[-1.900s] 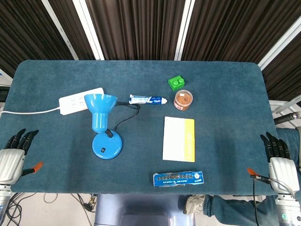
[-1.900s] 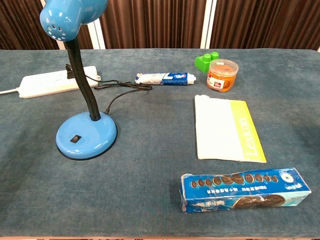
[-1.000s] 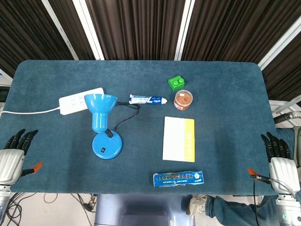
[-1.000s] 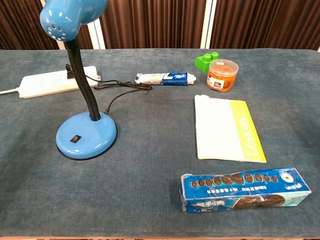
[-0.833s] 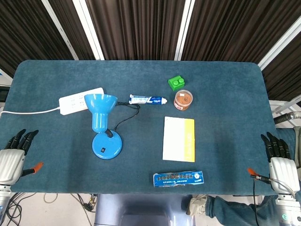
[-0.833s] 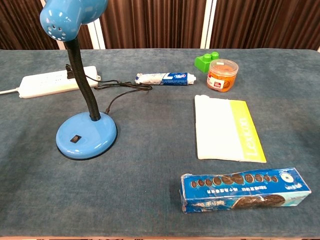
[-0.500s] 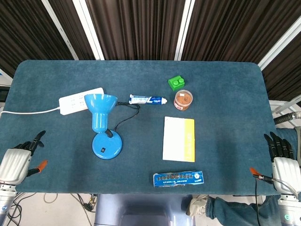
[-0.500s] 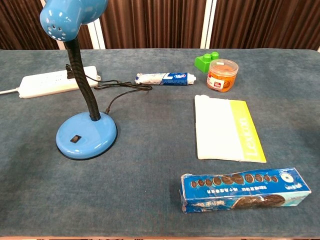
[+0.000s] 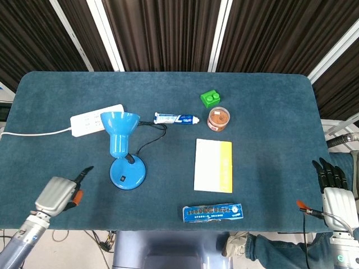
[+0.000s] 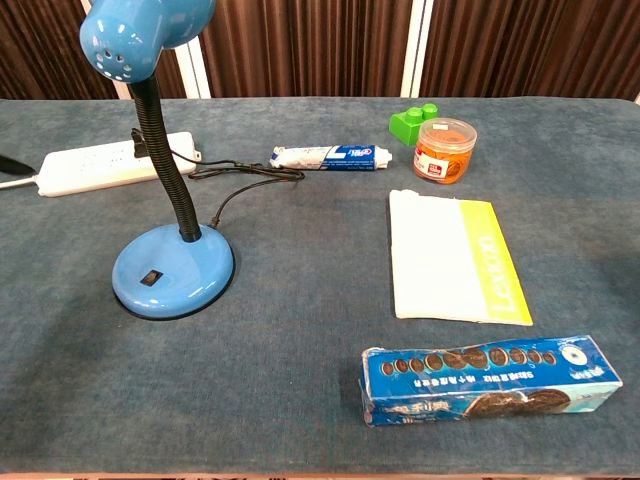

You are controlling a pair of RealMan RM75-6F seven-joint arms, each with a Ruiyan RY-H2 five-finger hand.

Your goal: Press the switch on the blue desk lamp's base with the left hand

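Lamp (image 9: pixel 122 147) is standing on the table (image 9: pixel 269 112), left of centre, its round base (image 10: pixel 172 270) resting flat and the small dark switch (image 10: pixel 150 277) sitting on the near-left part of that base. Its black gooseneck is rising to the blue shade (image 10: pixel 140 32), and its cord is trailing back toward the white power strip (image 9: pixel 95 119) behind it.

The left robot hand (image 9: pixel 58 193) is hovering over the near-left table edge, left of the base and apart from it, with one dark finger pointing toward the lamp; how the other fingers are lying I cannot tell. The right robot hand (image 9: pixel 335 193) is hanging off the near-right table edge, fingers extended and holding nothing.

A toothpaste tube (image 9: pixel 176 119) is lying just right of the shade. Farther right, a green block (image 9: pixel 210 98) is sitting just behind an orange jar (image 9: pixel 219 118). A white and yellow booklet (image 9: pixel 213 165) is lying flat near the centre, with a blue cookie box (image 9: pixel 213 212) lying near the front edge in front of it.
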